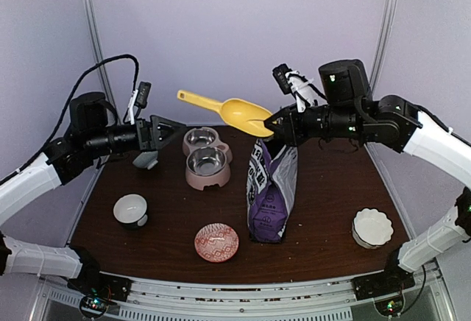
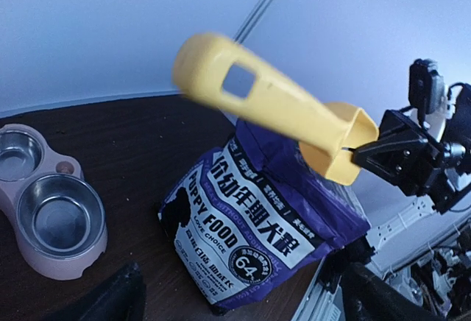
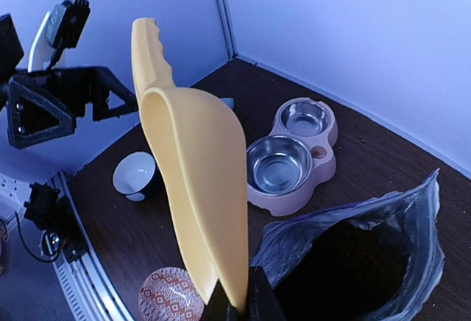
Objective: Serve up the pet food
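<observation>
The purple "PUPPY FOOD" bag [image 1: 271, 196] stands open at the table's middle; it also shows in the left wrist view [image 2: 272, 218] and the right wrist view [image 3: 368, 255]. Its inside is dark, so no kibble shows. My right gripper [image 1: 283, 126] is shut on the rim of the yellow scoop's [image 1: 235, 111] bowl and holds it above the bag mouth, with the handle pointing left. The scoop looks empty in the right wrist view [image 3: 199, 181]. My left gripper [image 1: 165, 131] is open and empty, raised left of the scoop handle and apart from it.
A pink double feeder with two steel bowls [image 1: 206, 160] stands behind and left of the bag. A white bowl [image 1: 130, 209] sits front left, a red patterned dish [image 1: 216, 241] front centre, a white scalloped bowl [image 1: 372, 227] front right. A small grey object [image 1: 146, 160] lies under the left gripper.
</observation>
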